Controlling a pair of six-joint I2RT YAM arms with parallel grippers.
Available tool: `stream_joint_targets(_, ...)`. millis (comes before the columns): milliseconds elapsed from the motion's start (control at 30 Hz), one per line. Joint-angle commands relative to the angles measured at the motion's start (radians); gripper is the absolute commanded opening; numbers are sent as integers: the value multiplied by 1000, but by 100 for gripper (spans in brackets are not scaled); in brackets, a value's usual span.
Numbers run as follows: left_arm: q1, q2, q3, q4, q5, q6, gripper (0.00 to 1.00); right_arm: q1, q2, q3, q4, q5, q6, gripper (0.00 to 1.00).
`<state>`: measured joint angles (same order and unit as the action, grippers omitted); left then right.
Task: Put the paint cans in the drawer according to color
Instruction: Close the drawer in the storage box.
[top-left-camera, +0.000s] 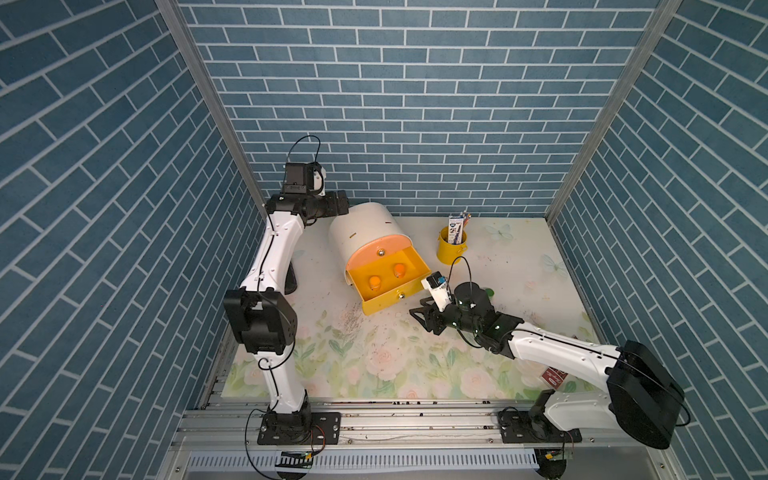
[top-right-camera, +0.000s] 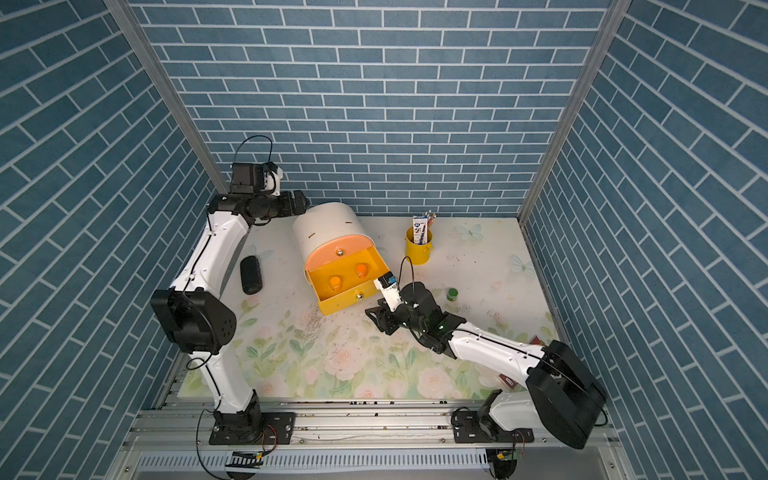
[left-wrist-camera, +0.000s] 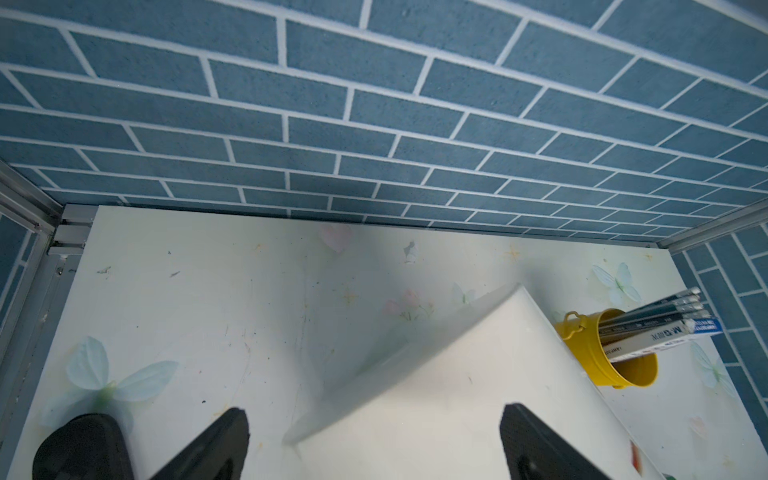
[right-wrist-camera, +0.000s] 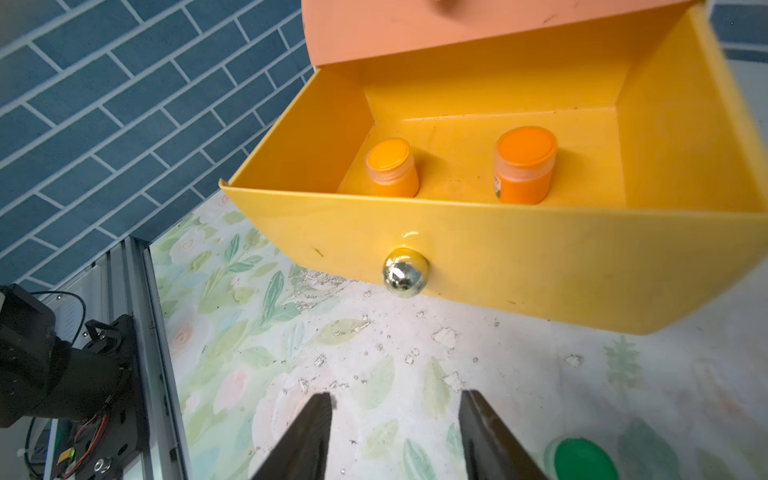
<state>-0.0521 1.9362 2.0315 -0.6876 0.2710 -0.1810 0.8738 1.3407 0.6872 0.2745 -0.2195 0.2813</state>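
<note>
Two orange paint cans (right-wrist-camera: 392, 166) (right-wrist-camera: 525, 164) in yellow drawer (right-wrist-camera: 498, 257), one green can (top-right-camera: 452, 294) outside

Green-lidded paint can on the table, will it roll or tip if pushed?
The green-lidded paint can stands upright, lid up, so a low push probably slides it. Squat, so tipping seems unlikely; on its round side it would likely roll.

Orange-lidded paint cans (top-right-camera: 335, 282) — in yellow drawer (top-right-camera: 338, 302)
</note>
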Motion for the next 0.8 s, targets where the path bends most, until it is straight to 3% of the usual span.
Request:
stream_joint_targets(0,3,36,38,42,36,30,100,26,38,25,58,19,30,54)
stream_joint_targets(767,1,93,-23,127,263,69,100,39,195,153,92,70,50,56)
